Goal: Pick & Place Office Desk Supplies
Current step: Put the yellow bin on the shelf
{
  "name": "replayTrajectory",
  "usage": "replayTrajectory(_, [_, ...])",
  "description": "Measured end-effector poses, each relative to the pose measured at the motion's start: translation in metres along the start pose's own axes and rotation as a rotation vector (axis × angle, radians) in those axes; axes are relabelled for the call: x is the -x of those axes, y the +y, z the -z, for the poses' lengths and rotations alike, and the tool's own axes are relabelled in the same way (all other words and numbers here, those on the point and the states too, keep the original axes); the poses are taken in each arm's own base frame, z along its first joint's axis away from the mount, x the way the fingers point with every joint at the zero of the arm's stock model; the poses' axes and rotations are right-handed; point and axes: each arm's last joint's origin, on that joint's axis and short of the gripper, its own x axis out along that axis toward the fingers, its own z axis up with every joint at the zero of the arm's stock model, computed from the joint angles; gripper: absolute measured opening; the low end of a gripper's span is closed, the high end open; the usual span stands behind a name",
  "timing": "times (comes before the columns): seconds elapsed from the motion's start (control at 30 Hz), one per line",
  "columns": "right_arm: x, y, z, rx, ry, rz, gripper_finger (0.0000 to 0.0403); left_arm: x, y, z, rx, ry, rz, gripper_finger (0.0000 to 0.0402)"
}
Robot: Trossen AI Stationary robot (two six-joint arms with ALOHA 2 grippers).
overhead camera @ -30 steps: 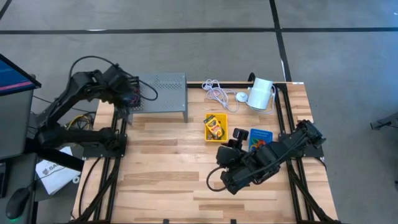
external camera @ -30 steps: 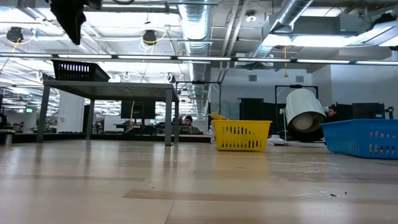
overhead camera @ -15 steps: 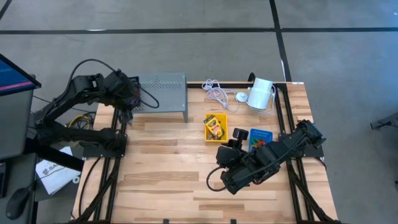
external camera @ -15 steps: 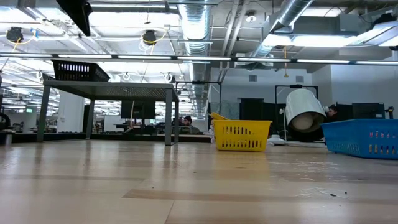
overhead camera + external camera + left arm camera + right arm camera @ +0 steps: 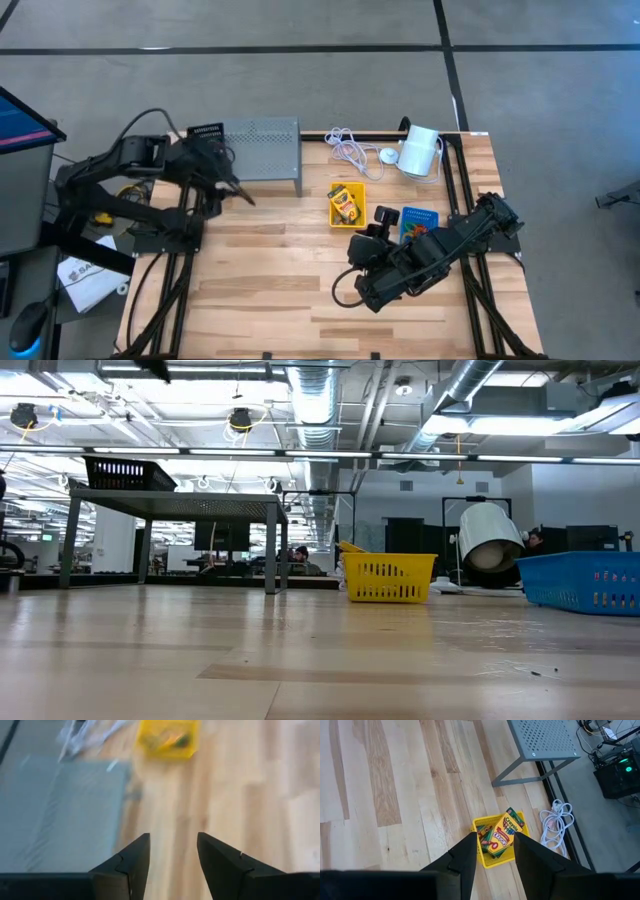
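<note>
Judging from the positions, the placing step appeared finished for the black bin (image 5: pixel 205 131), which was seen on the grey perforated stand (image 5: pixel 262 148), at its end farthest from the yellow bin (image 5: pixel 347 204). The left gripper (image 5: pixel 240 193) was found just beside that stand, fingers (image 5: pixel 127 865) released and empty. The right gripper (image 5: pixel 492 862) was held near the yellow bin with crayon boxes (image 5: pixel 502 834), fingers parted, nothing grasped. A descent onto a crayon box was probably required next.
</note>
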Motion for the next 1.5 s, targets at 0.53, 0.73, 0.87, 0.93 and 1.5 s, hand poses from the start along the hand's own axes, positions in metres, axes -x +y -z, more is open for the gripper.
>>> replayTrajectory(0.53, [-0.034,-0.027,-0.016,0.0,0.13,-0.1,0.0124,-0.025,-0.079,-0.021,-0.111,-0.43,0.182,0.0159])
replayTrajectory(0.73, [-0.055,-0.046,-0.027,0.039,0.17,-0.228,0.0124,-0.044,-0.084,-0.014,-0.128,-0.424,0.177,0.0159])
replayTrajectory(0.87, [-0.083,-0.055,-0.031,0.063,0.188,-0.302,0.0124,-0.043,-0.083,-0.013,-0.132,-0.43,0.135,0.0159])
replayTrajectory(0.93, [-0.099,-0.061,-0.027,0.085,0.235,-0.313,0.0124,-0.04,-0.079,-0.012,-0.135,-0.444,0.099,0.0159])
replayTrajectory(1.5, [-0.213,-0.068,0.042,0.101,0.532,-0.305,0.0124,-0.017,-0.063,0.004,-0.112,-0.472,0.047,0.0159])
